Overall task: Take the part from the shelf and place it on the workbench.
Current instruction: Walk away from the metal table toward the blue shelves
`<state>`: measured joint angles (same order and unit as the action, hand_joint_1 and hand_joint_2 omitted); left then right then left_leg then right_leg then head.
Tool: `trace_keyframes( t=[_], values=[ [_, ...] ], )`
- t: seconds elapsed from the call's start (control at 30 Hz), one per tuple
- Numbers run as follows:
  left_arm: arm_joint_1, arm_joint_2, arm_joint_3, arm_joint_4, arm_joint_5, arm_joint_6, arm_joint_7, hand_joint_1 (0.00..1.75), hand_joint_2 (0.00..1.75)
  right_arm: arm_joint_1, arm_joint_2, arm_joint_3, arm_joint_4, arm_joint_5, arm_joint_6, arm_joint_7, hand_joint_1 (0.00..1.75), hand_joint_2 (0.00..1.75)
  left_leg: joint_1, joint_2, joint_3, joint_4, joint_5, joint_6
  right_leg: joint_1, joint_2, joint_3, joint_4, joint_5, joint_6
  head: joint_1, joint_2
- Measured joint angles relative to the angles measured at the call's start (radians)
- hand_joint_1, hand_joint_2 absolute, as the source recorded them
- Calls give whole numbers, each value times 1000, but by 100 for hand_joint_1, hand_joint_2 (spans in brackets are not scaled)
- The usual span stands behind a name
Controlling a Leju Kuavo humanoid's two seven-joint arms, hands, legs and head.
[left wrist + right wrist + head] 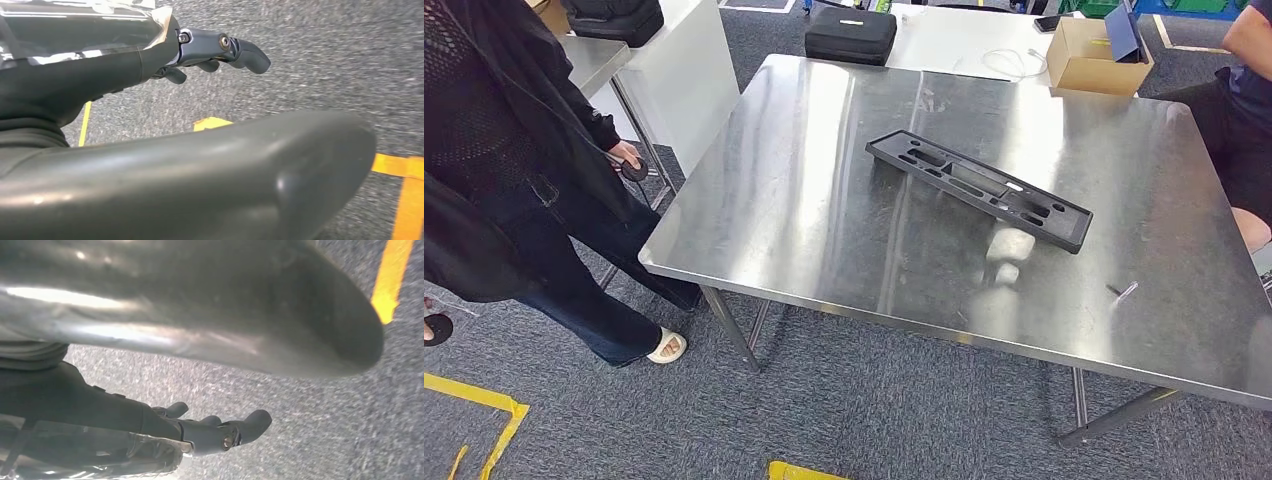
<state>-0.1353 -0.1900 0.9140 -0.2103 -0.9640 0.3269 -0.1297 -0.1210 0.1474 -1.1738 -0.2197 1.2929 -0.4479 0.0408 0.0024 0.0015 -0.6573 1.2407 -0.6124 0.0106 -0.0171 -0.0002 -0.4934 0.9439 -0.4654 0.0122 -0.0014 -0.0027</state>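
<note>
Head view: the part (980, 187), a long flat black moulded tray with several recesses, is lying on the steel desk (824, 200). Its long axis is running diagonally, from the far left toward the near right of the surface, and its near-right end is sitting just beside a pale reflection on the metal. Nothing is touching it.

Left wrist view: my left hand (220, 50) is hanging over grey carpet (325, 60) crossed by yellow floor tape (400, 167). Its fingers (250, 54) are lying loosely extended and a little apart, holding nothing.

Right wrist view: my right hand (215, 427) is hanging likewise above the carpet, fingers slackly spread, gripping nothing.

Spatial relation: both hands are hanging low, apparently at my sides, well apart from the part, which is resting ahead of me and slightly to my right on the desk. I am judging the right hand to be the nearer of the two, though neither is close. Since the part is already resting flat on the desk, I am judging the placing step to be complete, with no further reach called for.

Surroundings: a person in dark clothing (504, 160) is standing at the desk's left edge, another person's arm (1249, 40) is showing at the far right, and a cardboard box (1099, 58) and black case (851, 35) are resting on a white table beyond.
</note>
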Motion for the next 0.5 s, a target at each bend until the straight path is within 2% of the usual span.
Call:
trace_keyframes(
  t=[0.03,0.07,0.1,0.17,0.2,0.23,0.3,0.37,0.4,0.47,0.5],
  values=[
    [1,0,0,0,-1,0,1,0,0,1,-2,0,0,0,0,0,0,0,3,0,-2,27,-4,-2,1,-1,-9,3,5,0,0,0],
    [1,0,0,0,-1,0,1,0,0,2,-4,0,0,0,0,0,0,0,5,0,16,14,11,-2,1,-1,-17,6,9,2,0,0],
    [1,0,0,0,-1,0,1,0,0,2,-5,0,0,1,0,0,0,0,7,0,52,-37,39,-1,1,-1,-23,10,12,3,0,0],
    [1,0,0,0,-1,0,1,0,0,1,-6,0,0,2,-1,0,0,0,7,0,147,-187,89,7,3,0,-30,15,17,10,0,0],
    [0,0,0,0,-1,0,0,0,0,1,-6,0,0,3,-1,0,0,0,5,-1,179,-241,101,12,5,0,-33,17,21,17,1,0],
    [0,0,0,0,-1,0,0,0,0,1,-6,0,0,3,-2,0,0,0,2,-3,194,-272,104,16,6,-1,-36,17,26,24,1,0],
    [1,0,0,0,-1,0,0,0,0,0,-7,0,0,3,-3,0,0,0,-4,-4,188,-281,111,28,4,-1,-42,16,37,41,2,0],
    [1,0,0,0,0,0,0,0,0,1,-8,0,0,3,-4,0,0,0,-5,-1,178,-289,128,44,2,-1,-57,32,23,48,2,0],
    [1,-1,0,0,0,1,-1,0,0,1,-8,0,0,3,-4,0,0,0,-4,1,169,-293,139,51,3,0,-75,68,-6,45,3,0],
    [1,-1,0,0,0,1,-1,0,0,1,-9,0,0,3,-4,0,0,0,-5,4,146,-293,156,60,4,0,-125,196,-84,35,7,0],
    [1,-1,0,0,0,1,-1,0,0,1,-9,0,0,3,-4,0,0,0,-6,5,133,-292,165,61,3,0,-146,266,-117,34,9,0]
  ],
)
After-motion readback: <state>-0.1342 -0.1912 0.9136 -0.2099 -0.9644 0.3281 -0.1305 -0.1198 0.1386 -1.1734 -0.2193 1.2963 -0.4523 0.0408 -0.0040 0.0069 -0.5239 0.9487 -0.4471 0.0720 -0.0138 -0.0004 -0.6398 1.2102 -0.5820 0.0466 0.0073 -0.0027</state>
